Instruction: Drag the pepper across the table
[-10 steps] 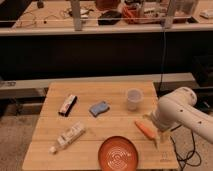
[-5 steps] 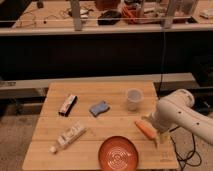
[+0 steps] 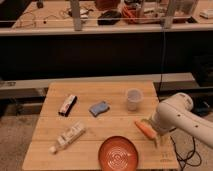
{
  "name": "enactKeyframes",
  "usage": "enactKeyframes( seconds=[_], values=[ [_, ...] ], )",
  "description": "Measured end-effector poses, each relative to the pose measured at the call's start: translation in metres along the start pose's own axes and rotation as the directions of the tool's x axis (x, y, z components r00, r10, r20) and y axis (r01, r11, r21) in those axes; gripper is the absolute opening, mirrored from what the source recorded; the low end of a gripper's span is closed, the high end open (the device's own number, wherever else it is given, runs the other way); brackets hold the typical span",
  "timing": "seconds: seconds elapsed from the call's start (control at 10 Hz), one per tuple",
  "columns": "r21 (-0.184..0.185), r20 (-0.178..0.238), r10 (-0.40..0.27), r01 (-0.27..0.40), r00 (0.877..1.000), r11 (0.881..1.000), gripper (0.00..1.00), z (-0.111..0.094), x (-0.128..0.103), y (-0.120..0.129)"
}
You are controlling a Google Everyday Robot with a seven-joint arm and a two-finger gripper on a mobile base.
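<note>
Most of the drag looks undone.
Pepper [image 3: 143, 128] lies near the table's [image 3: 112, 122] right edge, just above the plate [image 3: 119, 154]; gripper [image 3: 154, 135] sits at its right end, open.

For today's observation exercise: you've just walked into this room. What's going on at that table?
A white robot arm reaches in over the right side of the light-wood table. Its tool is open near the table's right edge, by the small orange pepper. The pepper lies on the wood just up and right of the orange-red plate. Whether the tool touches the pepper cannot be told. A cup, blue sponge, dark packet and white tube lie apart, unhandled.
</note>
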Motion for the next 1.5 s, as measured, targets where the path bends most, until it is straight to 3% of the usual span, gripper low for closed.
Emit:
enactKeyframes(
  seconds=[0.4, 1.5],
  values=[
    [0.001, 0.011, -0.019, 0.019, 1.0, 1.0, 0.8, 0.017, -0.002, 0.013],
    [0.011, 0.057, -0.05, 0.049, 0.997, 0.999, 0.8, 0.034, -0.004, 0.014]
  ],
)
